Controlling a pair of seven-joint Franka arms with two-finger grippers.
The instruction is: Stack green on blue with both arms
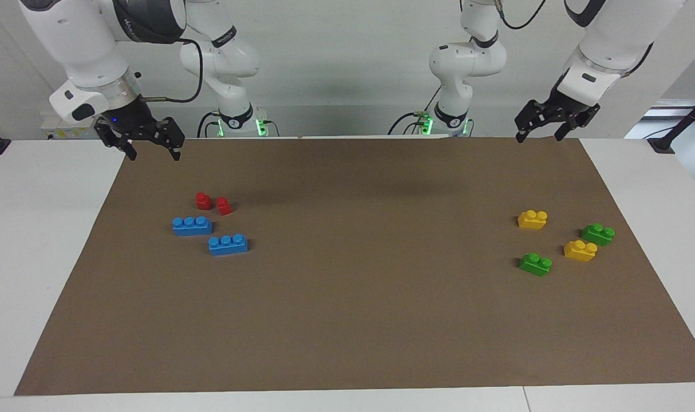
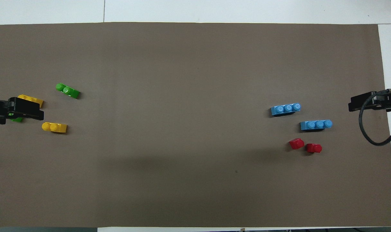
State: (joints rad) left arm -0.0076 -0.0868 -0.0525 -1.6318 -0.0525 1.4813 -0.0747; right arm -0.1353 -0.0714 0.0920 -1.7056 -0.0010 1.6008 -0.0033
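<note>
Nearest the camera lay one green brick (image 1: 535, 264), well apart from the blue bricks (image 1: 228, 244) toward the right arm's end; left gripper (image 1: 543, 133) and right gripper (image 1: 154, 151) hung open, empty.

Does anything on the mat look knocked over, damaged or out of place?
Nothing stands out. The two blue bricks, two red bricks, two green bricks and two yellow bricks all sit studs-up, apart and unstacked. Left gripper and right gripper hang open, empty.
</note>
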